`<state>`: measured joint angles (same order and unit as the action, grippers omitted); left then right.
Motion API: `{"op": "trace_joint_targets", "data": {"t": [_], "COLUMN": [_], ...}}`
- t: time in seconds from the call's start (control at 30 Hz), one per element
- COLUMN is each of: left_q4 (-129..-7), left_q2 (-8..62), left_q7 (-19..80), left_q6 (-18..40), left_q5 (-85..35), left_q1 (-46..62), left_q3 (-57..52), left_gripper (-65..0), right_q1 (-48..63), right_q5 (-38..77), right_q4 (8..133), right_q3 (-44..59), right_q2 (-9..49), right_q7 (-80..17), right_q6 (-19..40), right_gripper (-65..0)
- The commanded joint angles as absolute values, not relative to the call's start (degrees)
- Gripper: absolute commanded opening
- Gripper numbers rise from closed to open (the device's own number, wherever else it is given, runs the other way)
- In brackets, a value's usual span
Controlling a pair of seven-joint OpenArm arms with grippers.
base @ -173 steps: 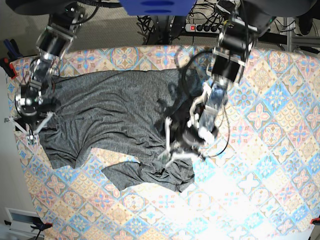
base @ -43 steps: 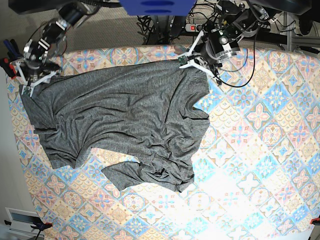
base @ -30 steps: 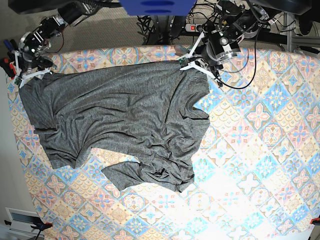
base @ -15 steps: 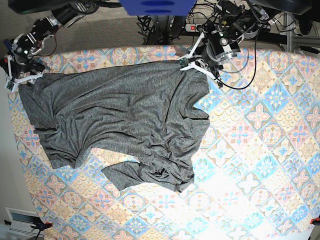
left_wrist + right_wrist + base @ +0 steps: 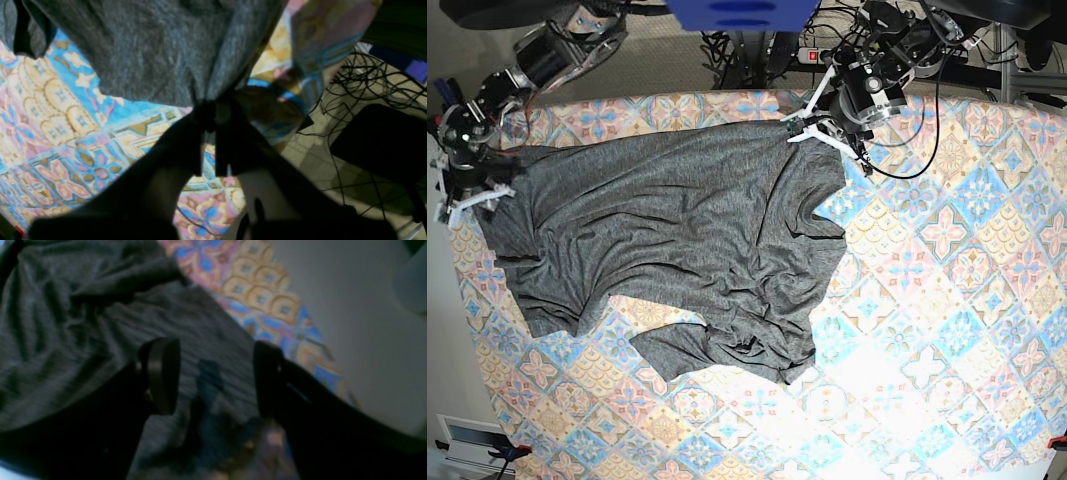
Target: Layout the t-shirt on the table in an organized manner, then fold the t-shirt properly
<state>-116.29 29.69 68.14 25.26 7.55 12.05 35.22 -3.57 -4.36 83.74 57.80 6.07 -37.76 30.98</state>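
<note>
On the patterned table (image 5: 947,300), my left gripper (image 5: 208,110) pinches the t-shirt (image 5: 677,240); right gripper (image 5: 213,373) gapes empty; spreading continues, next regrasp.

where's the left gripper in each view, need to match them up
Left wrist: left gripper at centre, jaws shut on the t-shirt edge.
Right wrist: not in it.
Base: left gripper upper right of centre, at the shirt's top corner.
Shared landmark: the grey t-shirt on the table.
</note>
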Motion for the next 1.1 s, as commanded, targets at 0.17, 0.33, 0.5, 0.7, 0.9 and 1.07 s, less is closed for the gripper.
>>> {"op": "trace_joint_targets", "data": {"t": [0.17, 0.33, 0.5, 0.7, 0.9, 1.07], "left_q4": [-116.97, -116.97, -116.97, -116.97, -116.97, -116.97], "left_q2": [30.11, 30.29, 30.20, 30.37, 30.37, 30.37], "left_q7": [67.74, 67.82, 67.82, 67.82, 67.82, 67.82], "left_q6": [25.01, 25.01, 25.01, 25.01, 25.01, 25.01], "left_q5": [7.87, 7.87, 7.87, 7.87, 7.87, 7.87], "left_q1": [11.74, 11.74, 11.74, 11.74, 11.74, 11.74], "left_q3": [34.95, 34.95, 34.95, 34.95, 34.95, 34.95], "left_gripper": [-60.9, -60.8, -60.8, -60.8, -60.8, -60.8], "right_q1": [-3.91, -3.82, -4.00, -4.00, -4.00, -4.00], "right_q5": [-4.00, -4.00, -4.00, -4.26, -4.26, -4.26], "right_q4": [81.54, 81.54, 81.45, 78.11, 72.66, 72.57], "right_q3": [58.15, 58.24, 58.77, 63.16, 63.43, 63.34], "right_q2": [6.64, 6.64, 6.64, 6.73, 9.45, 9.54], "right_q7": [-37.49, -37.49, -37.49, -37.49, -37.41, -37.41], "right_q6": [31.08, 31.08, 30.99, 30.99, 30.99, 30.99], "right_gripper": [-31.2, -31.2, -31.2, -31.2, -31.2, -31.3]}}
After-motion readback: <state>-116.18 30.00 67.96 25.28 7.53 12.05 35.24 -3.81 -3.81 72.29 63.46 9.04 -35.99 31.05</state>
